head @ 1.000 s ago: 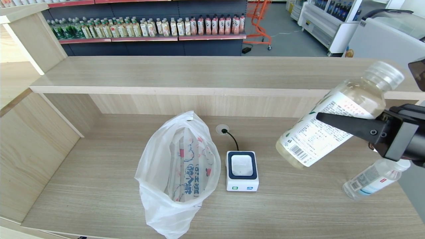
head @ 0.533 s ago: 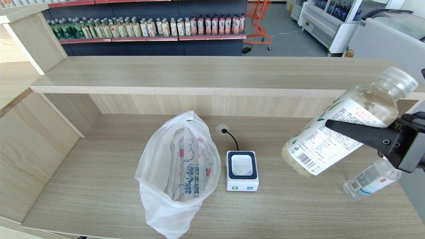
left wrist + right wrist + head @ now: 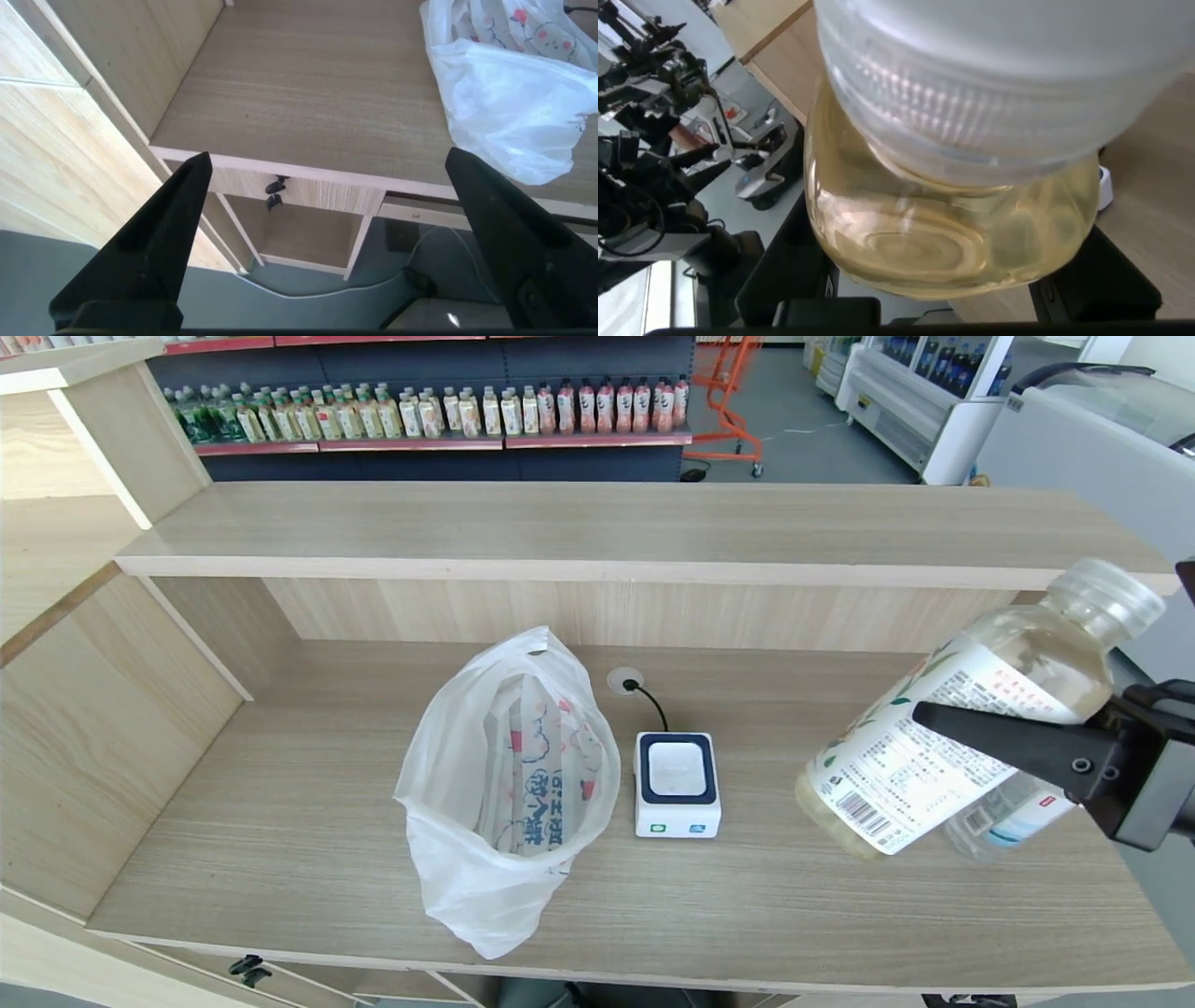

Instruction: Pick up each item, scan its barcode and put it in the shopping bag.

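Off the bench's near left edge, the left gripper hangs with fingers spread. Mid-bench stands the shopping bag, the scanner just right of it. At right, the right gripper clamps a tilted bottle above a smaller bottle lying there.

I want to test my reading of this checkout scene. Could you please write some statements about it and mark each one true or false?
1. The right end effector holds a bottle above the counter. True.
2. The shopping bag is empty. False: a printed package stands inside it.
3. The scanner sits between the shopping bag and the held bottle. True.
4. The held bottle is upright. False: it is tilted, with the cap end higher.
5. The left end effector grips a bottle. False: it is open and empty.
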Tool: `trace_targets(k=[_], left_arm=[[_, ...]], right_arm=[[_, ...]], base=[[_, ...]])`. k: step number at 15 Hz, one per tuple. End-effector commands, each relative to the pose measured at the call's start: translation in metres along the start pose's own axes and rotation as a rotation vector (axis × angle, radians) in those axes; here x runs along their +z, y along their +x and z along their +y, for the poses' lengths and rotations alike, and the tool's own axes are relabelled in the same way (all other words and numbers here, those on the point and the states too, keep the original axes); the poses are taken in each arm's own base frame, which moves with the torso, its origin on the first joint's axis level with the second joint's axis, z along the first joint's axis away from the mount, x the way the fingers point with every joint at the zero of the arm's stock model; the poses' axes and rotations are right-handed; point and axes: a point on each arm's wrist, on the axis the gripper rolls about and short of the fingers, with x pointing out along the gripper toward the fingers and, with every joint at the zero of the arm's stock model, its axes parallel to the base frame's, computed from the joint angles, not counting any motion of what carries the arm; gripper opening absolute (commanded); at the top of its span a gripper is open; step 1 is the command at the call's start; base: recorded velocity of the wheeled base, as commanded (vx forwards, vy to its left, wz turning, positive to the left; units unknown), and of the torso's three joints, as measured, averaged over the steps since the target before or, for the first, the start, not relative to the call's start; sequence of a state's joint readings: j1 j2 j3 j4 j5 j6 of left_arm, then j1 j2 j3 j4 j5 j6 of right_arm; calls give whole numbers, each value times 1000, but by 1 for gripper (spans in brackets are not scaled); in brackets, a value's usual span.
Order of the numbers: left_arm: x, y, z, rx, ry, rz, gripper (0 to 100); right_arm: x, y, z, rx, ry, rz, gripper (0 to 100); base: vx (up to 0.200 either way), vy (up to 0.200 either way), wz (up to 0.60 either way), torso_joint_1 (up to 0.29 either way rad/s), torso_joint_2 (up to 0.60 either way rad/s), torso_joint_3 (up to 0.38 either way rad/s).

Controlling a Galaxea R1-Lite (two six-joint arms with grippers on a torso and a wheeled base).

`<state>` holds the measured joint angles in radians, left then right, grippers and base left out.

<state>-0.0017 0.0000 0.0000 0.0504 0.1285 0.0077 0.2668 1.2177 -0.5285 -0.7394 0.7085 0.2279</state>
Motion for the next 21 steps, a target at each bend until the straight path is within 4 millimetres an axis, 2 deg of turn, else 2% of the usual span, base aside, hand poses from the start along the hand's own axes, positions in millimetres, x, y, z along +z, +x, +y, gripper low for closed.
trace_targets(k=[1,5,7,9,13,16,18,21], left_arm=[[0,0,0,2,0,2,100],[0,0,0,1,-3,0,100],[0,0,0,2,-2,0,100],[0,0,0,1,-2,0,100],[0,0,0,0,-1,2,100],[0,0,0,1,-2,0,100],[0,0,0,1,-2,0,100],[0,0,0,2,-2,0,100]], right_arm=[[-5,-2,-3,-16,13,11,0],[-13,-2,-11,-52,104,36,0],[-19,3,-18,-94,139,54,0],[-28,19,-32,-167,174,90,0],[-52,49,-46,-242,222,169,0],[-64,76,-48,-189,228,210,0],[-77,105,-50,-119,184,169,0],[-106,129,-62,-76,40,196,0]], base=[[0,0,0,0,0,0],[0,200,0,2,1,1],[0,100,0,11,9,1],[0,0,0,0,0,0],[0,0,0,0,0,0],[0,0,0,0,0,0],[0,0,0,0,0,0],[0,0,0,0,0,0]])
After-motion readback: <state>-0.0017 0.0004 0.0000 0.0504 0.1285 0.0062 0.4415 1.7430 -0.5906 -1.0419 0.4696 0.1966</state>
